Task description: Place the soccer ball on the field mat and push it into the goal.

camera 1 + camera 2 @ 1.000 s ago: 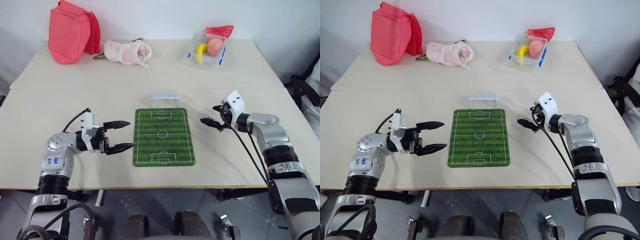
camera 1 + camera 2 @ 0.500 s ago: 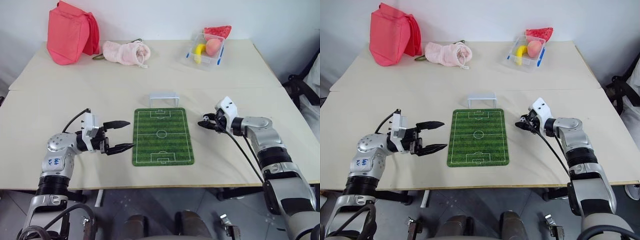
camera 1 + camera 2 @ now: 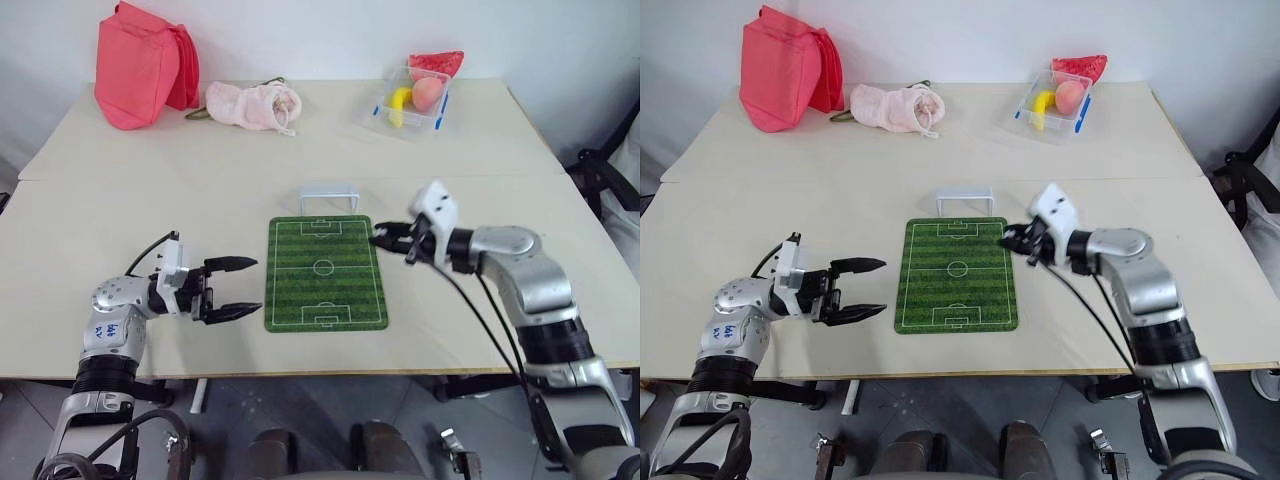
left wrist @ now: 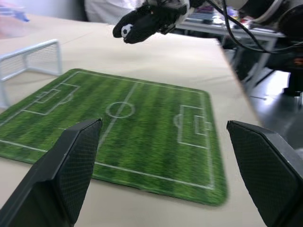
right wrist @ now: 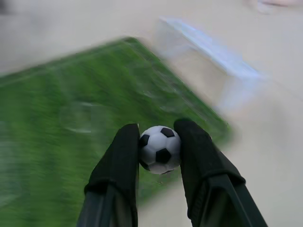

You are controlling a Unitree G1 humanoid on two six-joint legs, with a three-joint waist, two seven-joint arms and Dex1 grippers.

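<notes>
We see the soccer ball (image 5: 160, 149), a tiny glossy white sphere with black patches, pinched between the two black fingers of the right gripper (image 3: 383, 238), which hangs above the right edge of the field mat (image 3: 325, 272), near its far corner. Nearer to us, the left gripper (image 3: 238, 288) sits just off the mat's left edge, its ribbed fingers (image 4: 71, 170) spread wide and holding nothing. The mat is a flat green rectangle with striped turf, white lines and a centre circle, lying bare on the beige table (image 3: 200, 180). Just past its far end stands the goal (image 3: 330, 197), white-framed with pale netting. Nothing lies between. Farther back are a soft pink pouch (image 3: 253, 104), a red bag (image 3: 140, 62) and a clear tub (image 3: 412, 100) of fruit
</notes>
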